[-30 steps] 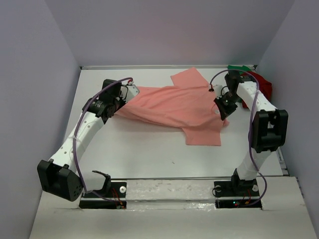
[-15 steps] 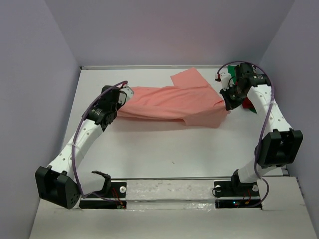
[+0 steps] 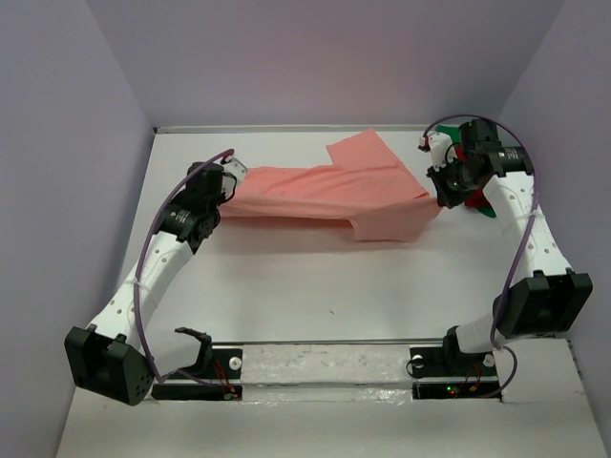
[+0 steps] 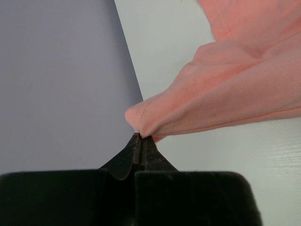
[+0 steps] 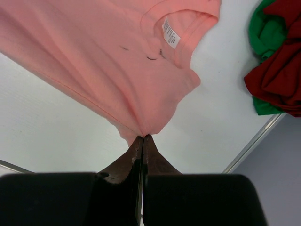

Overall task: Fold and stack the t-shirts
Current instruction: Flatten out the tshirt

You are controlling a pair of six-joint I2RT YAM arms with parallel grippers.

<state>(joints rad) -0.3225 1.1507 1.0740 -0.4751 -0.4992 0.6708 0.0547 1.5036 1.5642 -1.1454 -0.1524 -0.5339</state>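
Worktop (image 3: 315, 286) nearest, white. Left gripper (image 4: 138, 137) pinching salmon-pink shirt (image 3: 325, 196) at left, right gripper (image 5: 142, 137) pinching same shirt at right, cloth stretched between. Dark red shirt (image 5: 282, 70) and green shirt (image 5: 263, 33) crumpled together, far right.

salmon-pink shirt (image 3: 334, 196) stretched taut; red (image 5: 282, 77), green (image 5: 265, 33) heaped.

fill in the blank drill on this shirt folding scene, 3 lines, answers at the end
1. The salmon-pink t-shirt spans the gap ____ the left end effector and the right end effector, both shut on it.
2. The dark red t-shirt and green t-shirt lie bunched together at the table's far ____ corner.
3. The label inside the salmon-pink collar is coloured ____.

Answers: between; right; white
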